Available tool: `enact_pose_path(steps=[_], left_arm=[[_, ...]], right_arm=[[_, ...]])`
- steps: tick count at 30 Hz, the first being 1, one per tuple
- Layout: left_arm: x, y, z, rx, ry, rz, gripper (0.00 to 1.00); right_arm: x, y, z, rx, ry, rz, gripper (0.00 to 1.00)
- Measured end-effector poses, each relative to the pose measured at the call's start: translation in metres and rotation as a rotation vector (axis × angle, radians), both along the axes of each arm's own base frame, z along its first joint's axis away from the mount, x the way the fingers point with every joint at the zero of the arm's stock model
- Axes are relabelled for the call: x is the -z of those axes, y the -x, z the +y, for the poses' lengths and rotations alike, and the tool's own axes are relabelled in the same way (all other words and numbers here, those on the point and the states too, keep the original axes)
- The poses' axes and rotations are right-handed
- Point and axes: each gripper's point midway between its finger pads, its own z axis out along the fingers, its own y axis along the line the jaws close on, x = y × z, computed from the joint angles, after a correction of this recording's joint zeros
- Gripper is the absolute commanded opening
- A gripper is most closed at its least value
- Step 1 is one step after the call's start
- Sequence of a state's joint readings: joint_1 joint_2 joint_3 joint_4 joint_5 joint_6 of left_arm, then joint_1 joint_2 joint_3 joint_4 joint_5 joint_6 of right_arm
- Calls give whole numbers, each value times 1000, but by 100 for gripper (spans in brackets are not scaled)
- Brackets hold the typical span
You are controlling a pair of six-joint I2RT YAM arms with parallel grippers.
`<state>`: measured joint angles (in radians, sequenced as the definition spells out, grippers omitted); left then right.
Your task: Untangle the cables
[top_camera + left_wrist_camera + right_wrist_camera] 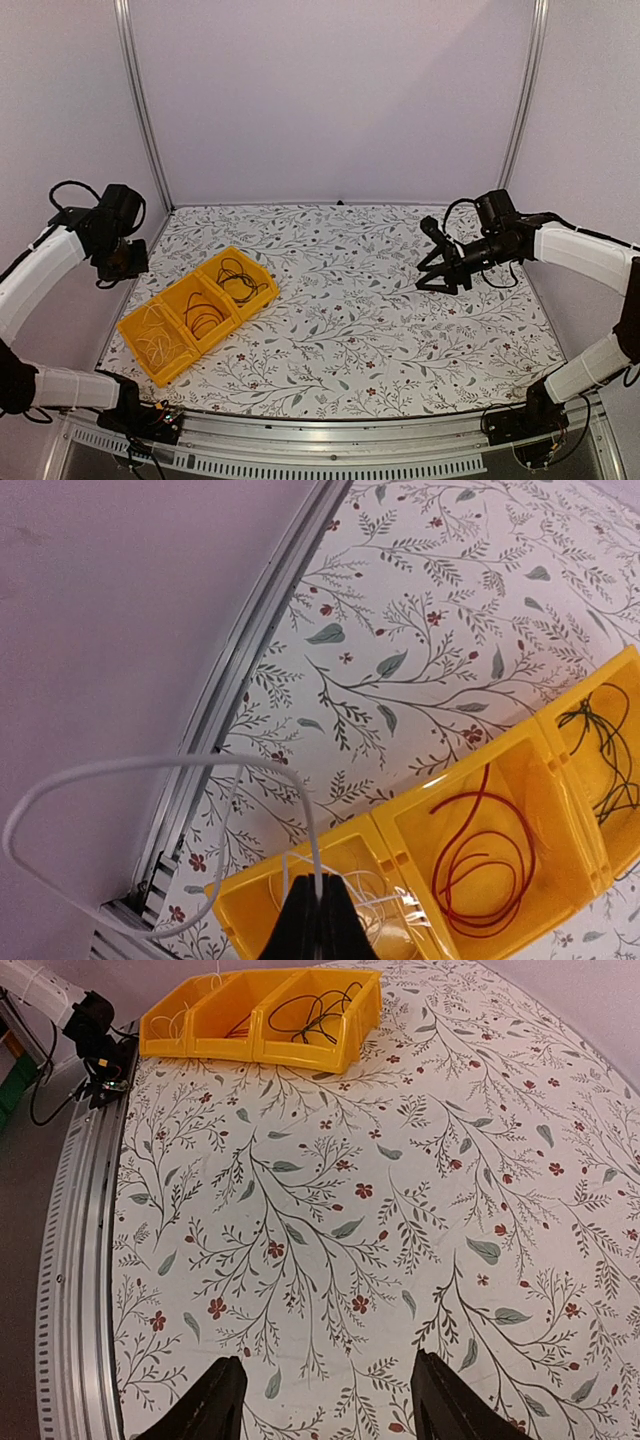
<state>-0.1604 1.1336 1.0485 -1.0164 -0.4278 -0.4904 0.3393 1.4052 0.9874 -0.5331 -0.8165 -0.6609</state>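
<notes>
Three yellow plastic bins [230, 1048] hold thin coiled cables [205, 315]; left claw [320, 920] pinches white wire loop [130, 763]; right claw [325, 1400] spread.

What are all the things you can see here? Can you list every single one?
yellow bins: three, yellow, side by side on the table's left part.
white cable: one, whitish, in the bin nearest the arms, with a loop held up above it.
red cable: one, dark red, coiled in the middle bin.
black cable: one, black, in the far bin.
table: one, white with leaves and little red flowers, under everything.
metal posts: two, silver, at the back corners.
left arm: one, white and black, raised beside the bins, jaws shut on the white cable.
right arm: one, white and black, over the table's right side, jaws open and empty.
</notes>
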Motion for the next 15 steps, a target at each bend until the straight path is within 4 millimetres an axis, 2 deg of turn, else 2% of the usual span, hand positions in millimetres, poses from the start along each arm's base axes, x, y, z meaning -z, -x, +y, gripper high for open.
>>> enact_pose_path(steps=[9, 10, 11, 15], left_arm=[[26, 24, -11, 33, 84, 103, 2], [27, 25, -13, 39, 96, 109, 12], [28, 26, -15, 42, 107, 113, 18], [31, 29, -18, 48, 128, 129, 37]], right_arm=[[9, 0, 0, -5, 12, 25, 61], [10, 0, 0, -6, 14, 29, 61], [11, 1, 0, -6, 16, 33, 61], [12, 2, 0, -6, 18, 39, 61]])
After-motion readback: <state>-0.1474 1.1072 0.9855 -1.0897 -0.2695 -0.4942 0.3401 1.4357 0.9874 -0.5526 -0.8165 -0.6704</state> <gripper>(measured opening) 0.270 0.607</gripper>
